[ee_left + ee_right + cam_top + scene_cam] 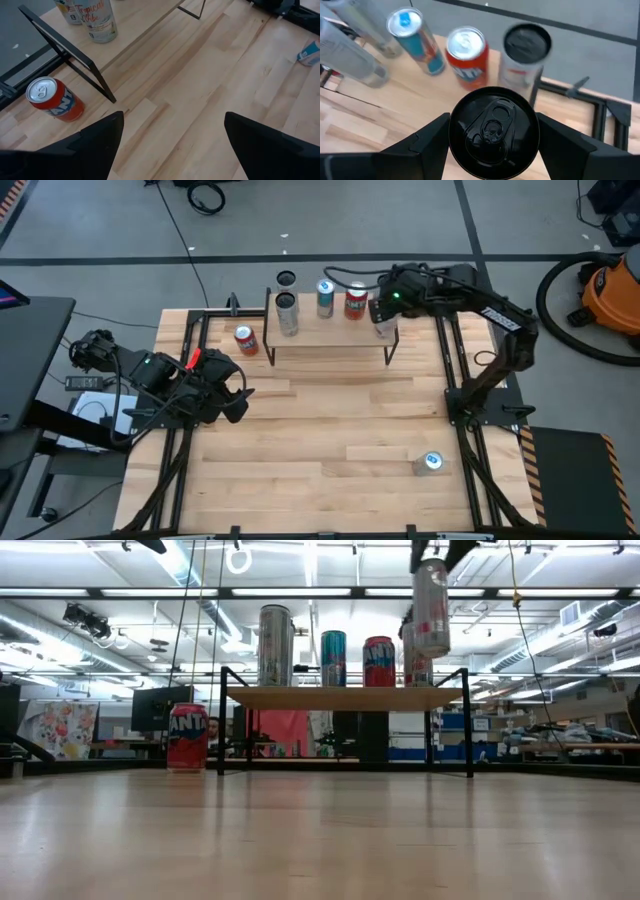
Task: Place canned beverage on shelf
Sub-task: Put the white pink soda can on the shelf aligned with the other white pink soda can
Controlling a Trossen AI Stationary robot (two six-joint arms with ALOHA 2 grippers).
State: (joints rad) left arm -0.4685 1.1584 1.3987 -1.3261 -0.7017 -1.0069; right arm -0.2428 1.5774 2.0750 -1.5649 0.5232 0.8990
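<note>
The shelf point(345, 697) stands at the table's far middle and carries a tall silver can point(274, 645), a teal can point(333, 658), a red can point(379, 661) and a black-topped can point(524, 55). My right gripper point(494, 135) is shut on a silver beverage can with a black top point(431, 608), which is above the shelf's right end. A red Fanta can point(246, 340) stands on the table left of the shelf. Over the table's left side, my left gripper point(172, 145) waits open, holding nothing. My right gripper pinches the silver can just below its black top rim point(454, 135), one finger point(420, 145) on each of two opposite sides. The fingers come slanting down from above. The can hangs nearly upright below them, its bottom point(433, 648) clear of the shelf board.
Another can point(431, 463) stands upright near the table's right front. Black frame rails point(455, 370) run along the table's left and right sides. The shelf's thin black legs point(468, 730) stand at its corners. Bare wood lies between the shelf and the near edge.
</note>
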